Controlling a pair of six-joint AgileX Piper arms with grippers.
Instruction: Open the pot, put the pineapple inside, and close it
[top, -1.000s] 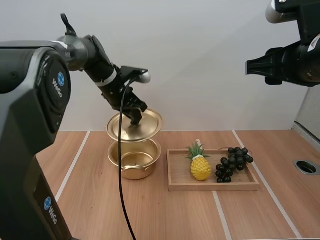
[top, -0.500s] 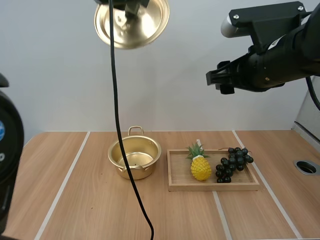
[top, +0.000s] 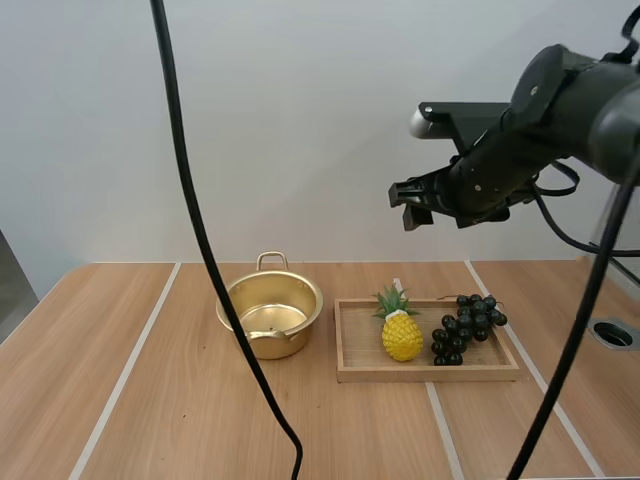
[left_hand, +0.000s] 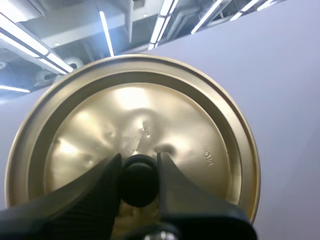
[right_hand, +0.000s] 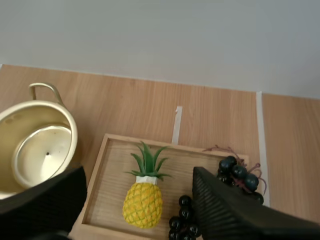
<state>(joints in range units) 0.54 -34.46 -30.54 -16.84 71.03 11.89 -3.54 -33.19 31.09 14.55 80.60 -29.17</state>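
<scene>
The round gold metal lid (left_hand: 200, 150) is clamped by its black knob (left_hand: 139, 181) in the left gripper (left_hand: 139, 167). Its place relative to the shallow wooden tray (top: 420, 375) cannot be made out. The round gold pot (top: 272, 346) stands uncovered just beside the tray. The small yellow pineapple (top: 402, 336) is in the tray's pot-side half, lying on its side with its crown toward the back edge. The right gripper (top: 403, 203) is held high above the tray, its fingers spread and empty, with the pineapple below and between them. This arm is judged the nearer.

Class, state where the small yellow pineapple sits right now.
In the high view, the yellow pineapple lies in the left half of the wooden tray, beside the dark grapes, right of the golden pot.
</scene>
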